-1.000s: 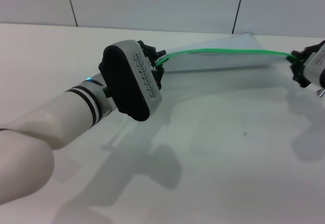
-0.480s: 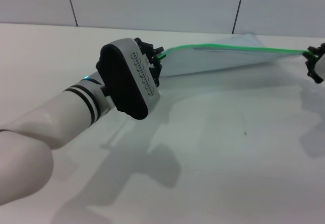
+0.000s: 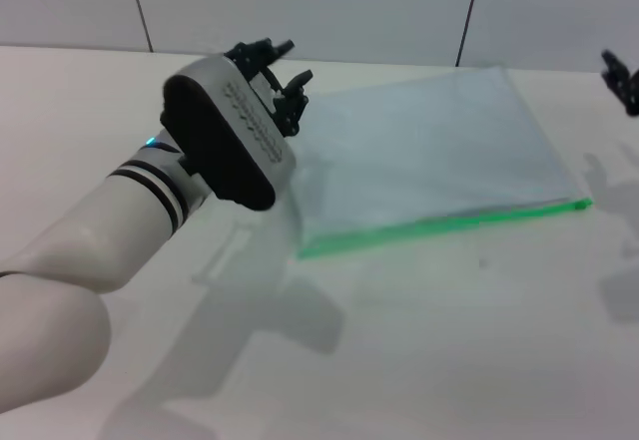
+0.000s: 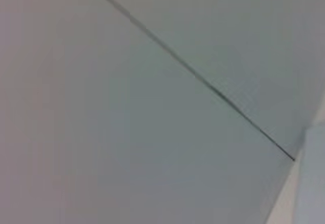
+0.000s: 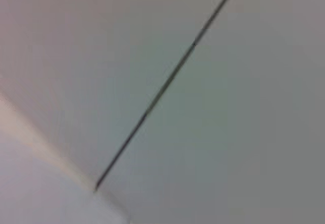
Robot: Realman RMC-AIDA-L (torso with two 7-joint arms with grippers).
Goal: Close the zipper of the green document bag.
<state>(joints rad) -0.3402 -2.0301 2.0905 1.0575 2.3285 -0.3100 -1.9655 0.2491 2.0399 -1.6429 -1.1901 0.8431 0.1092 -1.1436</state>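
The green document bag (image 3: 429, 151) lies flat on the white table, a pale translucent rectangle. Its zipper (image 3: 449, 223) runs as a bright green strip along the long edge nearest me; I cannot make out the slider. My left gripper (image 3: 283, 73) hovers above the bag's far left corner, open and holding nothing. At the far right edge of the head view only a dark tip of my right gripper (image 3: 623, 79) shows, raised off the table and apart from the bag. Both wrist views show a bit of the bag at a lower corner.
The white table (image 3: 449, 340) stretches in front of the bag. A pale panelled wall (image 3: 300, 6) with dark seams rises behind it. Both wrist views show mostly that wall and a seam (image 4: 203, 82), with a strip of table and a bit of the bag.
Both grippers have let go of the zipper edge, which was stretched in the air between them. The bag has dropped flat onto the table. The left gripper rose and the right withdrew to the right.
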